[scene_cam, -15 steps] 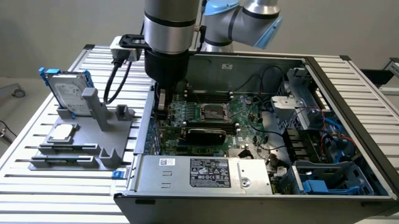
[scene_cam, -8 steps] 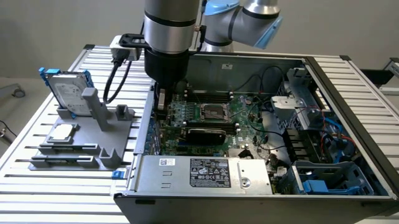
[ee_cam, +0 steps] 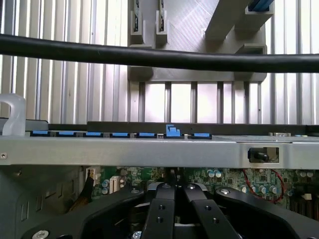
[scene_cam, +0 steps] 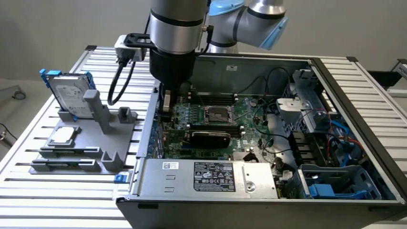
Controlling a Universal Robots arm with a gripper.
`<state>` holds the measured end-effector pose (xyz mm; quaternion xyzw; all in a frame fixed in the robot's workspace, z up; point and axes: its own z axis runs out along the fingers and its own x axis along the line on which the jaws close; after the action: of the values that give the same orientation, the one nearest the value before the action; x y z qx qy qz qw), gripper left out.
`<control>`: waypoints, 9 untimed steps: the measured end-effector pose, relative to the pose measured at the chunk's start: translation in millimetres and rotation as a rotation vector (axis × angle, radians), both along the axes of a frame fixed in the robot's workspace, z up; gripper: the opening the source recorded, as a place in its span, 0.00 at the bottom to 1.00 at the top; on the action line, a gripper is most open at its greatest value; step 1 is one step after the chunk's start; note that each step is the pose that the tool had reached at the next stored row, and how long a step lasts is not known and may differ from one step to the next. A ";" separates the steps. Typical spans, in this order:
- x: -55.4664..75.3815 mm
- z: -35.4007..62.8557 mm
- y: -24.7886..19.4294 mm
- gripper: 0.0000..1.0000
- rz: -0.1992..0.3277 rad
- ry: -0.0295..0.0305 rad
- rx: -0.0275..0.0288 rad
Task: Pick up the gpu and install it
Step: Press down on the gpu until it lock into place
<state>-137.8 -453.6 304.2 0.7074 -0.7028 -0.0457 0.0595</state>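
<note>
So the arm is reaching down into the open PC case (scene_cam: 254, 67), back by the wall on the exterior view's left. The pincer (scene_cam: 167, 107) hangs low over the motherboard (scene_cam: 188, 112) there.

The gpu (scene_cam: 210, 138) is the card with the black cooler. It stands on edge on the motherboard, just on the near side of the bare CPU socket (scene_cam: 216, 114) and the memory slots. It sits apart from the pincer, toward the exterior view's right, and nothing is holding it. The silver power supply (scene_cam: 210, 176) lies in front of it.

From outside you can't really read the fingers, because the arm's black body is in the way. The wrist view sorts that out. The two black fingers (ee_cam: 159, 209) are squeezed together at the tips, so the pincer (ee_cam: 174, 191) is closed, and I can't make out anything caught between them.

The wrist cam also looks straight at the case's metal wall (ee_cam: 149, 152) with its row of blue clips (ee_cam: 119, 134), one of which stands taller than the rest. A thick black cable (ee_cam: 149, 57) crosses in front of the lens, and a strip of motherboard (ee_cam: 224, 177) shows under the wall.

The exterior view takes in more of the scene. A grey holder (scene_cam: 95, 143) sits on the slatted bench (scene_cam: 64, 200) beside the case. The hard drive (scene_cam: 68, 95) in its blue frame stands upright in it, and the posts next to it are bare.
</note>
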 end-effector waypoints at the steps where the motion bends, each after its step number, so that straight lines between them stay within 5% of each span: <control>1: 0.1 -0.1 -0.1 0.11 0.000 -0.0001 0.0002; 9: 0.2 -2.1 -1.1 0.11 0.000 0.0007 0.0001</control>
<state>-137.6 -454.7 302.1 0.7075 -0.7027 -0.0460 0.0598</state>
